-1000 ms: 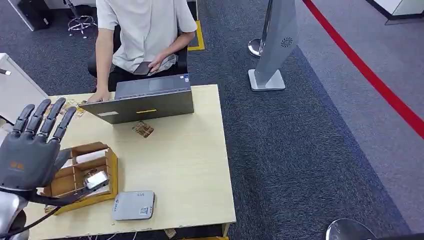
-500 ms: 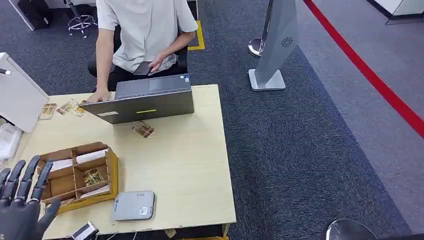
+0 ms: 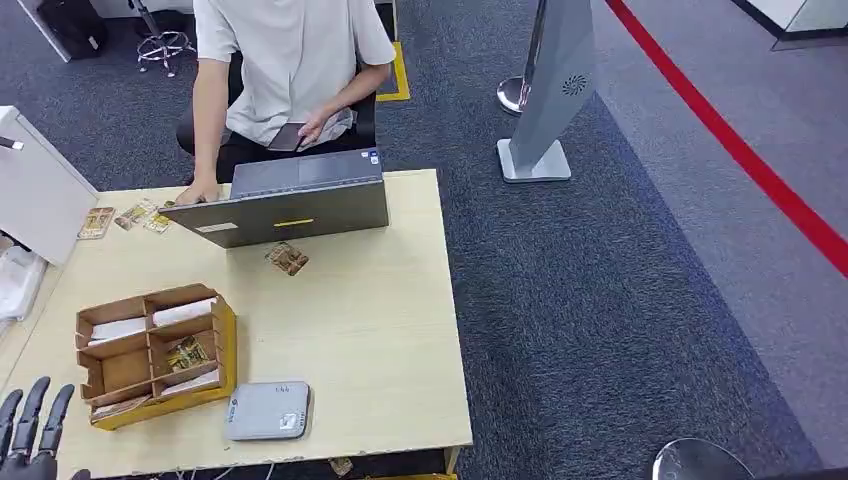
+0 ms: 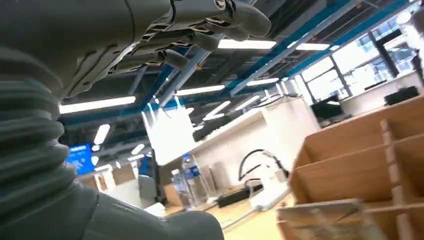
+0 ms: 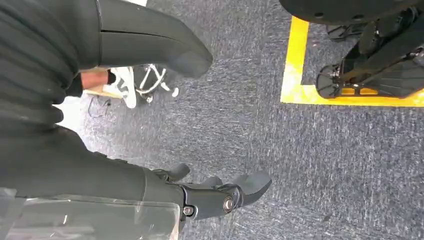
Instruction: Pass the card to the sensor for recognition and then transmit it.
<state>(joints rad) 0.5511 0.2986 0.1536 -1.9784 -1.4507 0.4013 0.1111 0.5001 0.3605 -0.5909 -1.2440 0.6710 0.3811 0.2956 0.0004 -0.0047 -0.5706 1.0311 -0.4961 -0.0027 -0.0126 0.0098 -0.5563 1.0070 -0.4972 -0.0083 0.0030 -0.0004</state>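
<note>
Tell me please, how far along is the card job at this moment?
Done: perhaps one pass. A card lies beside the laptop; whether it was scanned, I cannot tell. In hand: nothing. The left hand is low by the table's near corner, empty; the right hand hangs over carpet. Left: cards sit in the wooden box, and the grey sensor is bare.

No text or number is legible. The flat grey rounded card reader (image 3: 267, 411) on the pale wooden surface (image 3: 380, 330) bears a small blue mark, and the grey laptop (image 3: 290, 200) a blue sticker, both too small to read.
</note>
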